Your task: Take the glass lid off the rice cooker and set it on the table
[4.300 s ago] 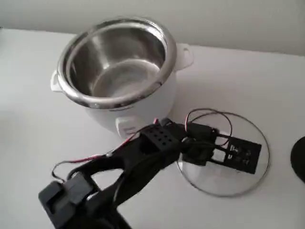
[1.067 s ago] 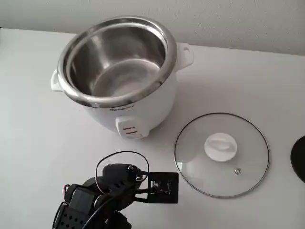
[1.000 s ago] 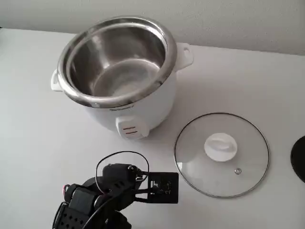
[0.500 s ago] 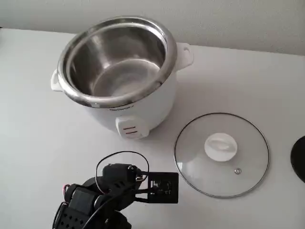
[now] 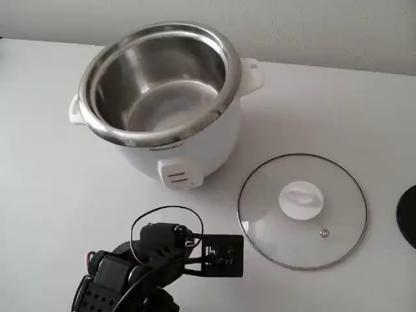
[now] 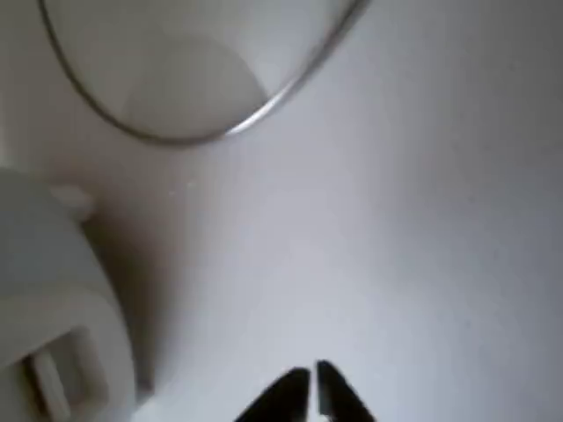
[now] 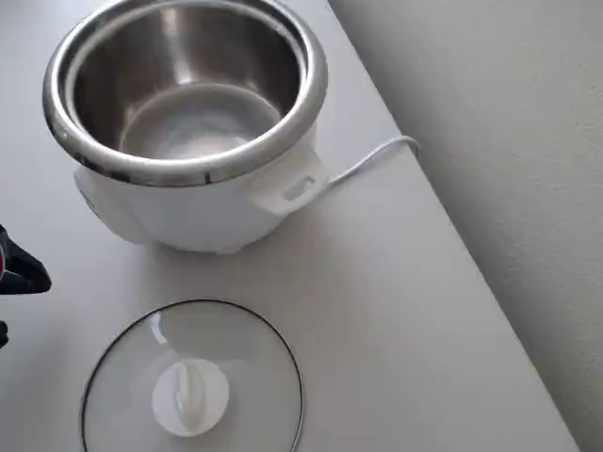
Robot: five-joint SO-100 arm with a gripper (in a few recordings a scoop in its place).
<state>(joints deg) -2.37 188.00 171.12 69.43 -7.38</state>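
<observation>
In the overhead view the lid (image 5: 302, 210) lies flat on the table (image 5: 58, 195), knob (image 5: 301, 199) up, at about 4 o'clock from the cooker (image 5: 162, 97) and apart from it. The cooker stands open, its steel pot bare, switch panel (image 5: 177, 175) facing 6 o'clock. The black arm sits at about 7 o'clock in the frame, and its end effector (image 5: 221, 255) hovers over bare table, just off the lid's rim at 8 o'clock and clear of it. In the wrist view the end effector (image 6: 312, 391) shows its two dark tips almost together with only a sliver of gap, holding nothing, while the lid's rim (image 6: 264, 104) curves across at 12 o'clock. A black round object (image 5: 408, 224) is cut by the overhead view's 3 o'clock edge. In the fixed view a white cord (image 7: 372, 155) trails from the cooker toward the table edge.
</observation>
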